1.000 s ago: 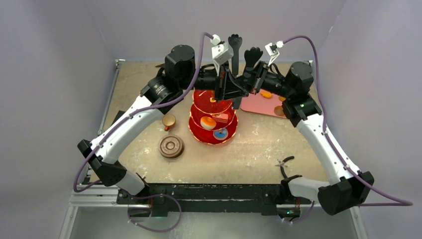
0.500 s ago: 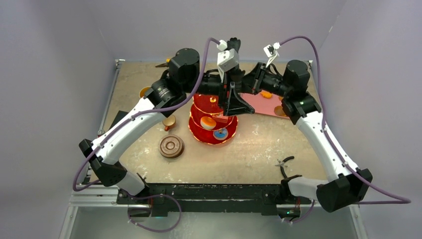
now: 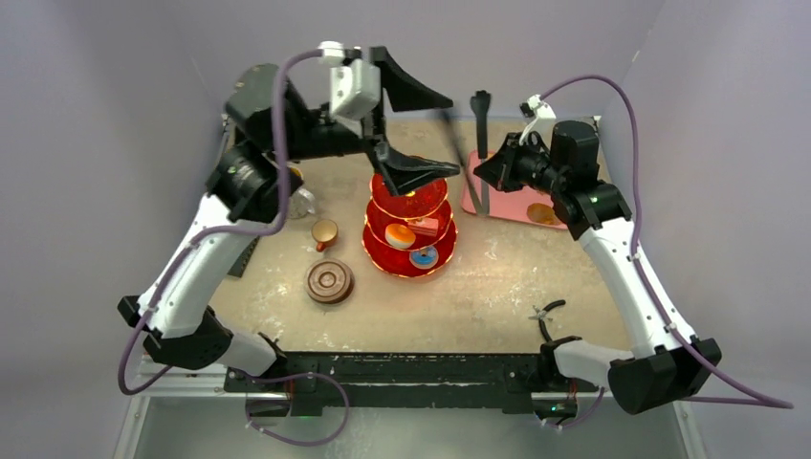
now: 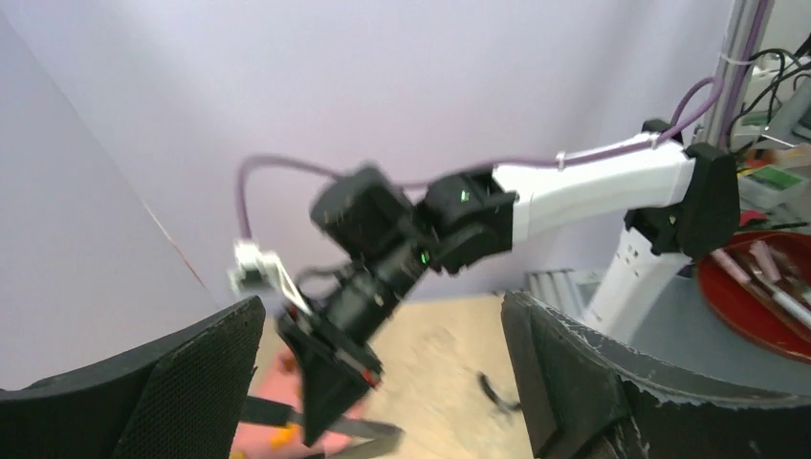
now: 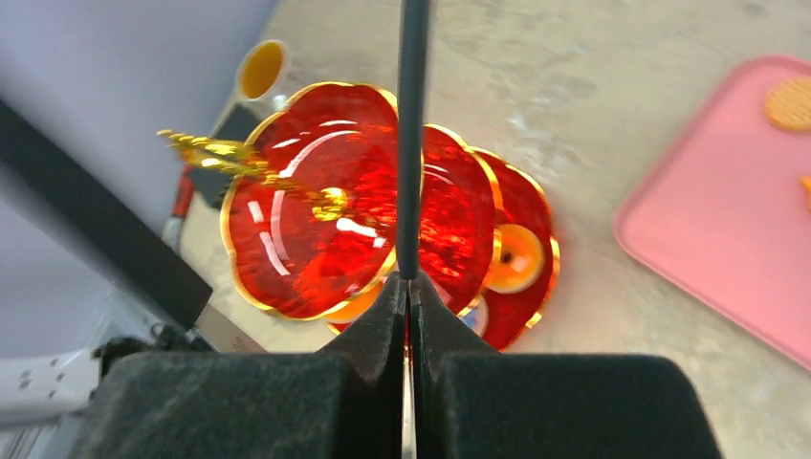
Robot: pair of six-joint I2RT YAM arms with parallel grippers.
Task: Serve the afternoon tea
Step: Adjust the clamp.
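The left gripper (image 3: 440,132) is hanging high above the red three-tier stand (image 3: 409,251), its jaws spread wide. The right gripper (image 3: 484,172) is pinching the black tongs (image 3: 481,124) beside the stand's top tier, over the pink tray (image 3: 507,203). Small pastries (image 3: 400,234) are lying on the lower tiers. The brown cup (image 3: 324,232) and saucer (image 3: 329,282) are sitting apart, left of the stand.

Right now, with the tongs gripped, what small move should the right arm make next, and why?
Probably swing the right end effector, shut on the black tongs, toward the round biscuit on the pink tray: it lies unserved, and the stand's top tier looks bare.
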